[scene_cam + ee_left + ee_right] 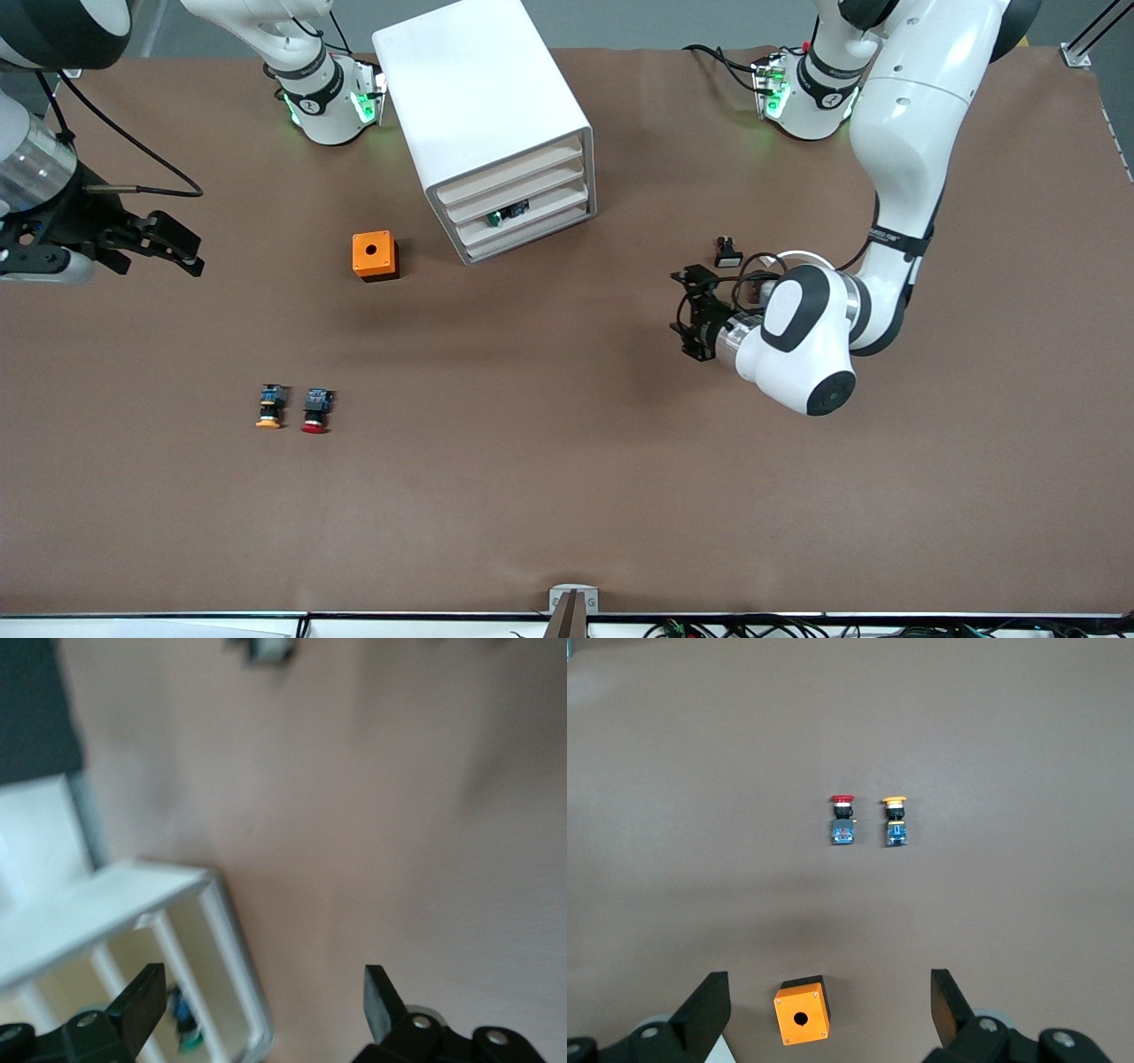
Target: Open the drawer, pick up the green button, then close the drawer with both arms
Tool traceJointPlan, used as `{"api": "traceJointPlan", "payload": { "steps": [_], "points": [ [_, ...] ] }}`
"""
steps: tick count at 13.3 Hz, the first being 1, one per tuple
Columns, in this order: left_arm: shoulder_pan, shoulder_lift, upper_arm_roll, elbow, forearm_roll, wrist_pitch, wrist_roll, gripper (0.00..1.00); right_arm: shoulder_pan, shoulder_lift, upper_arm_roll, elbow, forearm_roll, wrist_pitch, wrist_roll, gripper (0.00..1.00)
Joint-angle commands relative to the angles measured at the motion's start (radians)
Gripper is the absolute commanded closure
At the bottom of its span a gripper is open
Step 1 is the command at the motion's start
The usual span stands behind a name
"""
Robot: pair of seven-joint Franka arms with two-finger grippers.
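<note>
The white cabinet point(483, 106) stands mid-table with its stacked drawers pushed in. The green-capped button point(505, 215) lies in the third drawer point(545, 211) from the top and shows over the low front lip. My left gripper point(687, 310) hangs open over the table in front of the cabinet, toward the left arm's end and well apart from it, with nothing between its fingers. In the left wrist view the cabinet point(106, 904) and the button point(186, 1032) sit beside the open gripper point(266, 1010). My right gripper point(184, 250) waits open over the right arm's end of the table.
An orange box with a hole point(375, 255) sits beside the cabinet, toward the right arm's end. An orange-capped button point(270, 408) and a red-capped button point(315, 412) lie nearer the front camera. A small black-and-white part point(727, 254) lies by the left gripper.
</note>
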Motion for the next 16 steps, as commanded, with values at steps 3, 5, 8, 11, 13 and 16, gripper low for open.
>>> {"api": "traceJointPlan", "payload": {
  "steps": [3, 5, 8, 11, 13, 16],
  "points": [
    [-0.052, 0.087, 0.001, 0.022, -0.205, -0.022, -0.235, 0.02, 0.040, 0.086, 0.009, 0.019, -0.006, 0.002, 0.002, 0.00],
    [-0.071, 0.131, 0.001, 0.022, -0.260, -0.022, -0.315, 0.05, 0.046, 0.133, 0.009, 0.024, -0.002, 0.009, 0.012, 0.00],
    [-0.106, 0.187, 0.001, 0.022, -0.368, -0.039, -0.407, 0.10, 0.051, 0.205, 0.009, 0.022, 0.003, 0.057, 0.017, 0.00],
    [-0.169, 0.205, -0.001, 0.021, -0.371, -0.045, -0.417, 0.17, 0.037, 0.234, 0.008, 0.022, 0.001, 0.063, 0.016, 0.00],
    [-0.215, 0.215, 0.001, 0.019, -0.374, -0.045, -0.414, 0.22, 0.043, 0.254, 0.006, 0.019, 0.001, 0.071, 0.020, 0.00],
    [-0.251, 0.230, -0.007, 0.021, -0.372, -0.045, -0.403, 0.31, 0.074, 0.274, 0.008, 0.016, 0.003, 0.078, 0.130, 0.00]
  ]
}}
